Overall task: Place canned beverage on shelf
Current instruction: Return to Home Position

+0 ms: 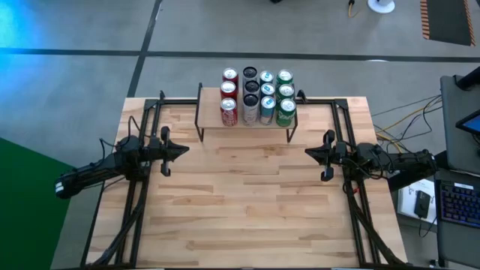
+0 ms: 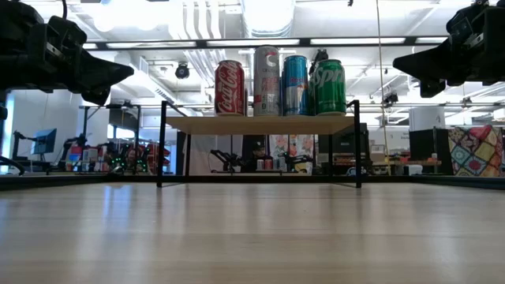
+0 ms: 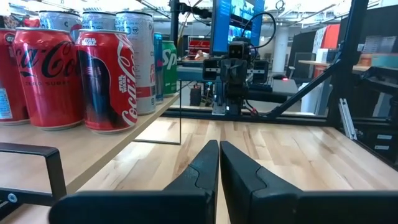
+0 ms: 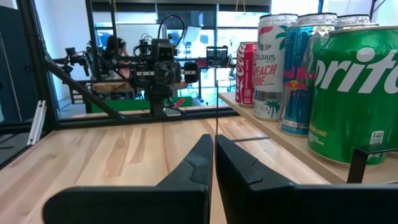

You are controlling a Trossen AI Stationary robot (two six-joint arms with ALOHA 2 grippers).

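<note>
dark left gripper [image 1: 184,150] closed, empty | right gripper [image 1: 307,153] closed, empty

Counter [image 1: 247,202]: light wood in glued strips, smooth, faint satin sheen under the lamps.
Shelf [image 2: 260,124]: board of the same light wood, matt; legs [image 2: 161,142] thin black metal, dull.
Cans [image 3: 102,81]: metal, glossy printed sides, bright bare silver rims.
Left hand [image 3: 218,145], right hand [image 4: 214,138]: dark, matt, smooth, plastic-looking fingers.
Floor [image 1: 315,30]: grey, concrete-like, smooth, dull.
</note>
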